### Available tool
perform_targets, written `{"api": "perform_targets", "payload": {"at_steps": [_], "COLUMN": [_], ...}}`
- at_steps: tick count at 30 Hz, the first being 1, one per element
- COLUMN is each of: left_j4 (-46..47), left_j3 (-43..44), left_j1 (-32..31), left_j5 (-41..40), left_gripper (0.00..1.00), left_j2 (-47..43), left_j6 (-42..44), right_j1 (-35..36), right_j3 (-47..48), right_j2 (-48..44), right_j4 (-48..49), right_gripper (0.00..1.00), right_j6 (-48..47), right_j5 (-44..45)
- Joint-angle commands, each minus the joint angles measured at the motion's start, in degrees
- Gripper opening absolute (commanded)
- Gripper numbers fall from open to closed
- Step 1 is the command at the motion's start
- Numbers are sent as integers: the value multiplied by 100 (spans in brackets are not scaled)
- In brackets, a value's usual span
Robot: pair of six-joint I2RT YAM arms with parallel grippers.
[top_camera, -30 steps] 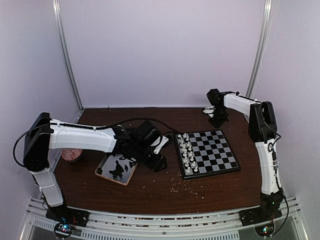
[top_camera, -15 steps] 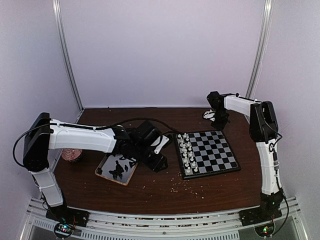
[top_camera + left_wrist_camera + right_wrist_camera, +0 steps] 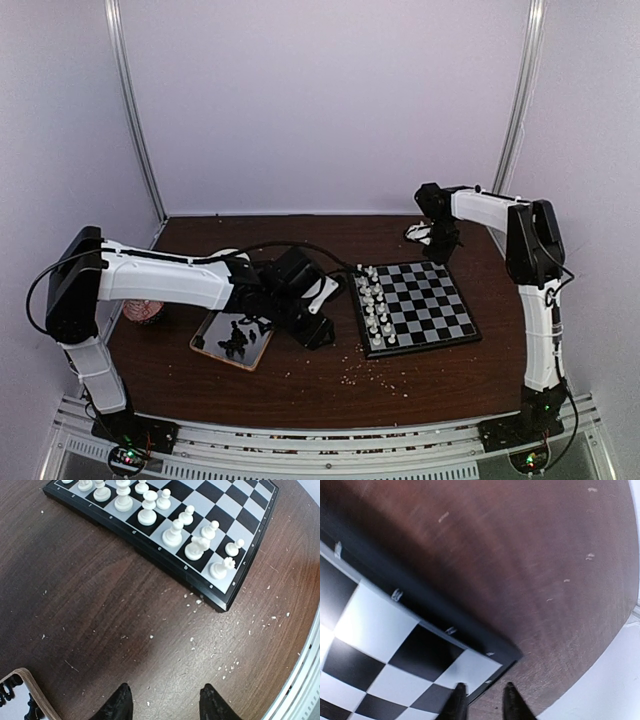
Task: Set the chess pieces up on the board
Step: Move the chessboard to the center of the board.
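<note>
Dark brown wood makes up the tabletop (image 3: 300,375) that my two arms share. At my far left, half hidden behind the left arm, sits a reddish round thing (image 3: 143,311) that I cannot make out more closely. Next to the right lies a shallow tray (image 3: 204,346) with a wooden rim, and the black chess pieces (image 3: 236,340) lie in it in a loose heap.

My left gripper (image 3: 165,692) hangs between the tray and the board, just past the tray's corner. Its two fingers stand well apart, and only bare wood shows between them. Pale crumbs (image 3: 234,666) are scattered over the wood ahead of it and along the board's near edge.

The board (image 3: 432,300) lies flat on the right half of the tabletop, turned a little askew. The white chess pieces (image 3: 375,305) stand upright on it in two files along its left side, the side nearest my left gripper.

My right gripper (image 3: 484,689) is at the board's far right corner, with that arm reaching over from the right. Its fingers are close together but not shut. A narrow gap shows between the tips, and through it I see the board's black border and the wood, with no piece in it. I cannot tell whether the tips touch the board.
</note>
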Motion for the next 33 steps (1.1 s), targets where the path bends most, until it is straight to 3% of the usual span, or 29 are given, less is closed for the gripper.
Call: {"api": "perform_targets", "payload": {"at_steps": [1, 3, 5, 10, 14, 19, 21, 23, 33], "left_j4": [188, 191, 183, 145, 90, -43, -133, -225, -605], "left_j3": [-116, -149, -167, -176, -163, -24, 57, 114, 144], "left_j1": [-56, -65, -71, -83, -83, -83, -83, -83, -83], "left_j5": [-12, -27, -38, -59, -79, -76, -76, -91, -305], "left_gripper": [47, 47, 47, 47, 47, 47, 47, 47, 47], "left_j2": [-189, -206, -217, -264, -281, -237, -230, -258, -491], "left_j6": [63, 45, 22, -29, -27, 14, 27, 36, -174], "right_j1": [-144, -154, -157, -268, -454, -507, -552, -588, -841], "right_j3": [794, 1190, 1612, 2307, 2295, 1985, 1772, 1565, 1571], "right_j2": [121, 304, 619, 1029, 988, 881, 834, 817, 1070], "right_j4": [-118, -380, -669, -1024, -1039, -1075, -1012, -934, -529], "right_gripper": [34, 50, 58, 61, 65, 65, 77, 99, 100], "right_j6": [706, 1152, 1586, 2914, 3558, 3935, 4139, 4265, 5245], "right_j5": [-795, -1222, -1616, -2241, -3186, -3713, -4050, -4325, -4922]}}
